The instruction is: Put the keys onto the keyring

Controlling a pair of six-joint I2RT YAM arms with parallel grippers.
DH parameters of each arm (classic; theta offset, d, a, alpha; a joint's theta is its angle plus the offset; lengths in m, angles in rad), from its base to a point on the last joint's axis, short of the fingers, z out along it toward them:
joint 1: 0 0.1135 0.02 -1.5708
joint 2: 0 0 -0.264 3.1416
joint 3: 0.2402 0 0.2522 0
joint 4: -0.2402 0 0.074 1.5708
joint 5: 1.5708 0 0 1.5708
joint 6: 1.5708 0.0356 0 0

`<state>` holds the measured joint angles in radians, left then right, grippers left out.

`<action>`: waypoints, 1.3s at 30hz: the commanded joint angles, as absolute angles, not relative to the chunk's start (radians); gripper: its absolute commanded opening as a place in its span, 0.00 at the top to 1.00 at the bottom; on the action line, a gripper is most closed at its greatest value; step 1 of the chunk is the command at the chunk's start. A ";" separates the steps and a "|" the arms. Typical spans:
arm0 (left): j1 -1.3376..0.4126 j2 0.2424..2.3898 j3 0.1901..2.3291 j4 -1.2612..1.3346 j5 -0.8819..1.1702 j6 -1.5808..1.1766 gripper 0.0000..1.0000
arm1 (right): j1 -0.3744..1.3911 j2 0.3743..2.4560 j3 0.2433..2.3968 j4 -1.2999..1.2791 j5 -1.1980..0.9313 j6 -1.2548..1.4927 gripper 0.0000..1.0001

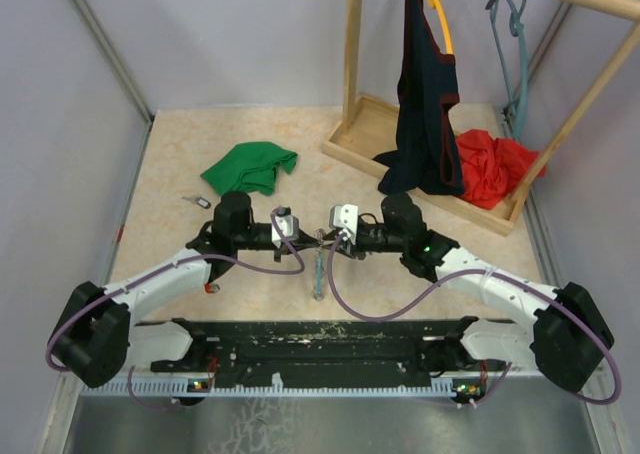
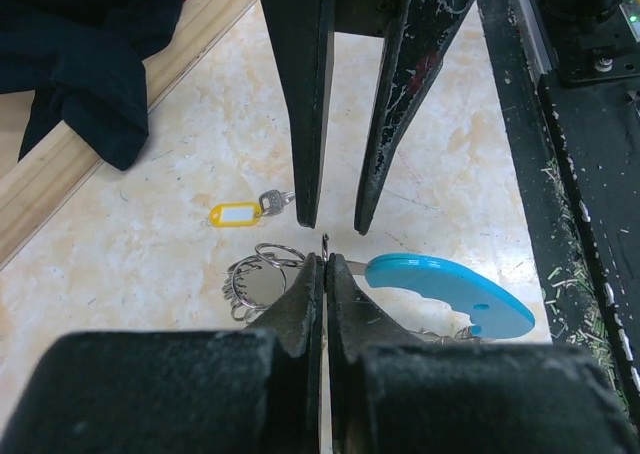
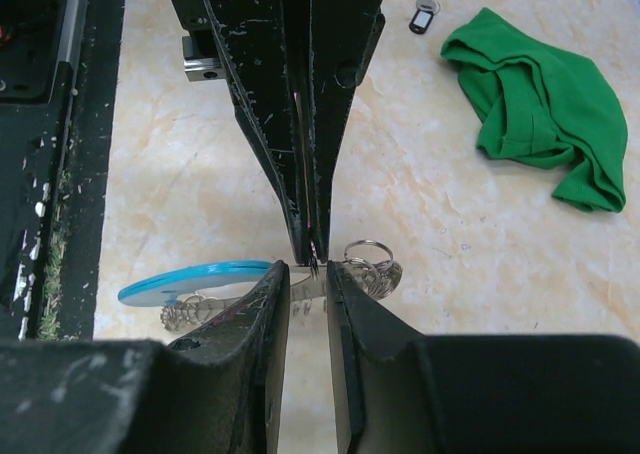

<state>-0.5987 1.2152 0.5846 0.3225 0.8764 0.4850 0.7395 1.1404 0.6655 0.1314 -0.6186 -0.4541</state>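
I am working in what is looking like a robotics lab cell: plain grey walls (image 1: pixel 60 124) are boxing in my table (image 1: pixel 170 169), purple cables (image 1: pixel 385 320) are looping, and a wooden clothes rack (image 1: pixel 352 44) is standing as a prop.

The left pincer (image 2: pixel 322 266) fills the bottom edge, its two fingers pressed together on a thin metal tip of the keyring (image 2: pixel 258 274), whose wire rings lie just left of the fingers. A flat blue tag (image 2: pixel 450 286) lies on their right. The right pincer (image 2: pixel 336 222) reaches down from above, its fingers slightly apart with nothing between the tips. A key with a yellow tag (image 2: pixel 236 214) lies on the desk (image 2: pixel 150 264). A dark cloth (image 2: pixel 70 64) drapes over a wooden frame (image 2: pixel 60 189).
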 commanded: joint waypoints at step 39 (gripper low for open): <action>-0.606 1.192 0.560 0.384 0.839 0.459 0.80 | 0.731 1.134 0.658 0.261 -0.647 -0.427 1.00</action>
<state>-0.6132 1.2053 0.5785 0.3305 0.8444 0.4812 0.7368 1.1770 0.6575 0.1741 -0.6220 -0.4450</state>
